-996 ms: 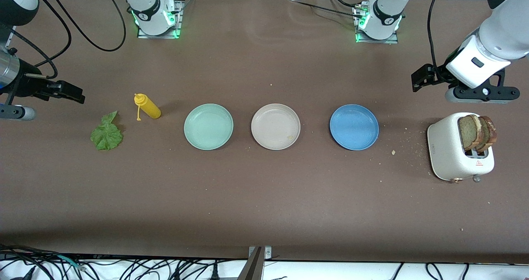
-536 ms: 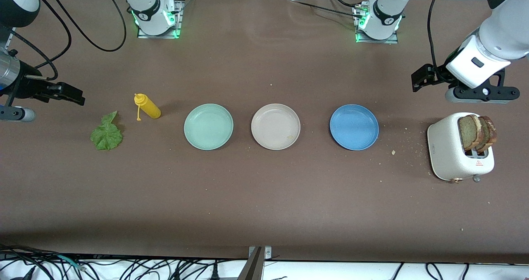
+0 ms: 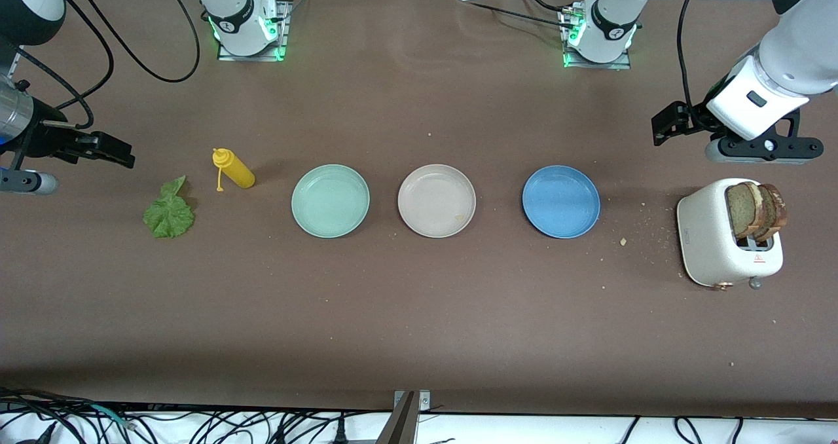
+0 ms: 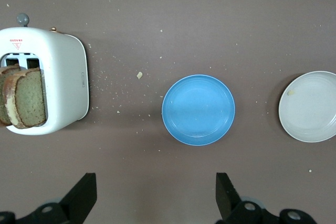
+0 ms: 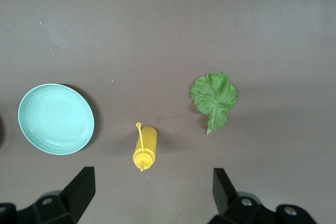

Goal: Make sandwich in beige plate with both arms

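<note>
The beige plate [image 3: 437,200] [image 4: 310,106] lies bare in the middle of the table between two other plates. Two toast slices [image 3: 756,209] [image 4: 23,98] stand upright in a white toaster [image 3: 710,234] at the left arm's end. A green lettuce leaf [image 3: 169,212] [image 5: 213,97] lies flat on the table at the right arm's end. My left gripper [image 3: 684,124] [image 4: 155,195] hangs open and holds nothing, over the table near the toaster. My right gripper [image 3: 98,148] [image 5: 152,192] hangs open and holds nothing, over the table near the leaf.
A mint green plate [image 3: 330,200] [image 5: 56,118] and a blue plate [image 3: 561,201] [image 4: 198,109] flank the beige one. A yellow squeeze bottle [image 3: 234,168] [image 5: 145,148] lies on its side between the leaf and the mint plate. Crumbs are scattered around the toaster.
</note>
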Robot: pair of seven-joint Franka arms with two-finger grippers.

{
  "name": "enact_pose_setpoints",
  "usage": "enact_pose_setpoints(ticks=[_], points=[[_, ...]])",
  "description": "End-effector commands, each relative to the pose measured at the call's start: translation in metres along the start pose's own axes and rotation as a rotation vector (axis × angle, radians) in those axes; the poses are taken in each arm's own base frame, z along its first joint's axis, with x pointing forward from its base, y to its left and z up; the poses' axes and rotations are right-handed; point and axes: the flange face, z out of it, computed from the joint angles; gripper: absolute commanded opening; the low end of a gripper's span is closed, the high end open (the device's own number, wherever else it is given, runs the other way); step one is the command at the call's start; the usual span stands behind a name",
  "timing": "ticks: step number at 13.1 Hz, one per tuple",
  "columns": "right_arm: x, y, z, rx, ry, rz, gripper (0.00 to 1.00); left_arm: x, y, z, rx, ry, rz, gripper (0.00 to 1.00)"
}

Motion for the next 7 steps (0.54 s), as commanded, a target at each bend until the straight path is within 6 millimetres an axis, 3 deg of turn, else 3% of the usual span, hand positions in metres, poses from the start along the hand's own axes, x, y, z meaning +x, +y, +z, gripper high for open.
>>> enact_pose_setpoints(ticks=[1,7], points=[[0.0014,-0.0024,-0.0014,-0.009,0.009,0.004,0.99,0.0014,-0.0021,-0.0064,-0.011,-0.008,-0.001,1.00],[0.0018,-0.0023,0.0055,-0.016,0.007,0.005,0.99,0.0025,-0.0011,-0.0045,-0.013,-0.013,-0.004,1.00]])
